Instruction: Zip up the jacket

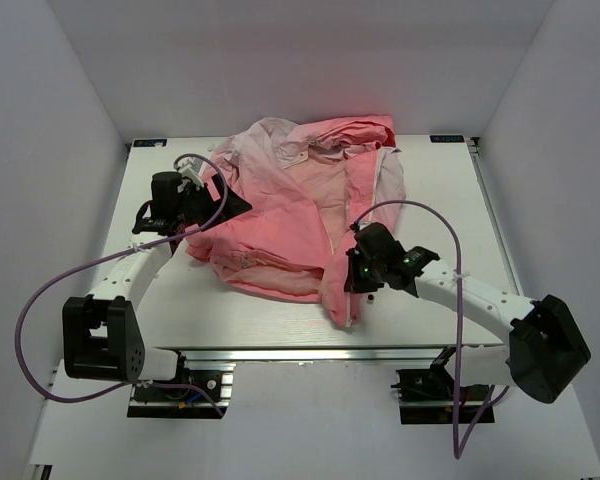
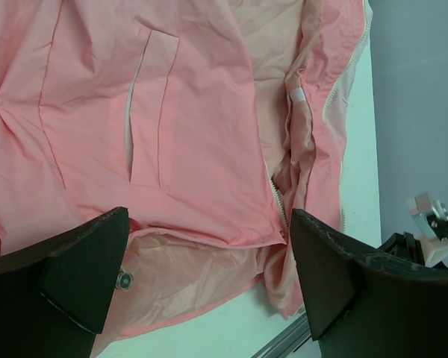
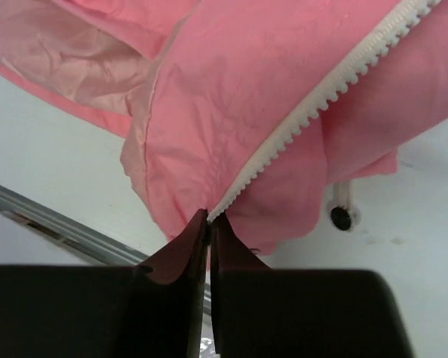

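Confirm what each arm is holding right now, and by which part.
Right gripper: jaws shut on the jacket, pinching its white zipper edge a little way up from the fabric's corner. Left gripper: jaws open above the jacket, holding nothing.

The jacket (image 1: pixel 300 215) is plain pink, paler at its far end and coral nearer. Its zipper (image 3: pixel 313 112) and small tag (image 2: pixel 299 95) are white. The left hand (image 2: pixel 207 253) and right hand (image 3: pixel 209 224) are black, the bench (image 1: pixel 440 200) white, the cable (image 1: pixel 25 300) purple.
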You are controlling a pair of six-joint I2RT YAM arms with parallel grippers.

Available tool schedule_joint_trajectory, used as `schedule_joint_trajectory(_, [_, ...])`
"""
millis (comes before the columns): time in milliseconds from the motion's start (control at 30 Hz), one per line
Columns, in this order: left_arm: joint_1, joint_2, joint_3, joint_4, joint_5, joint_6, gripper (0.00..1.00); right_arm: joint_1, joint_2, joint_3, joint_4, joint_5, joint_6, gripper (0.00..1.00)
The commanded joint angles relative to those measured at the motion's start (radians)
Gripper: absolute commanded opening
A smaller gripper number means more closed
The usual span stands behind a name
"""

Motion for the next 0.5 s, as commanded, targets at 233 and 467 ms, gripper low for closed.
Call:
schedule_joint_trajectory(233, [-0.004,-0.013,0.003,0.007,-0.009,0.004,0.98,-0.447,-0.133,0.238,-0.484,0.412,0.013,0.0])
schedule_joint_trajectory(467, [-0.005,-0.021,0.003,-0.001,-0.035,0.007,0.98,-0.282,0.058,0.647,-0.806,0.559,-0.037,0.0])
